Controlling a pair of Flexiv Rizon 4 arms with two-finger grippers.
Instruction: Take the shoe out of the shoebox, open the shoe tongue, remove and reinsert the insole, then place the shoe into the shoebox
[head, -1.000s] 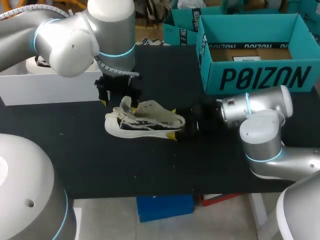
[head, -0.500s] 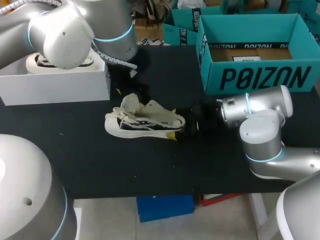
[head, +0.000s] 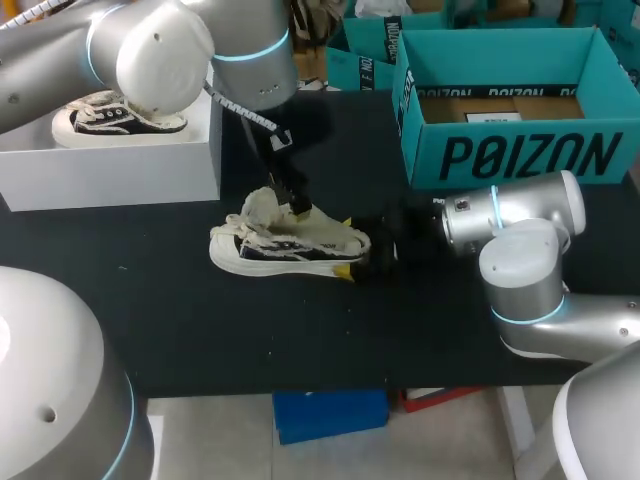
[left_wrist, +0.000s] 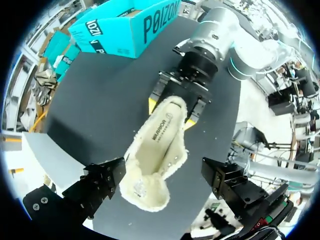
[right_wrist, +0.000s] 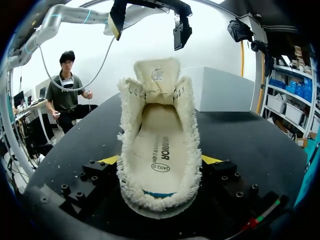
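Shoe (head: 290, 243) is out of the shoebox (head: 500, 155), tongue (right_wrist: 156, 75) open, heel clamped in my right gripper (head: 346, 246), left gripper (left_wrist: 164, 175) wide above; insole (right_wrist: 159, 150) cycle and reboxing remain.

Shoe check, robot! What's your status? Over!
Right claw shut on shoe. Left claw open, over the tongue. Shoe on table, insole in. Nothing in the way.

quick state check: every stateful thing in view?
shoe: on the table, out of the box.
tongue: pulled open.
insole: seated inside the shoe.
shoebox: open, other shoe inside.
left end effector: open, above the shoe.
right end effector: shut on the shoe's heel.
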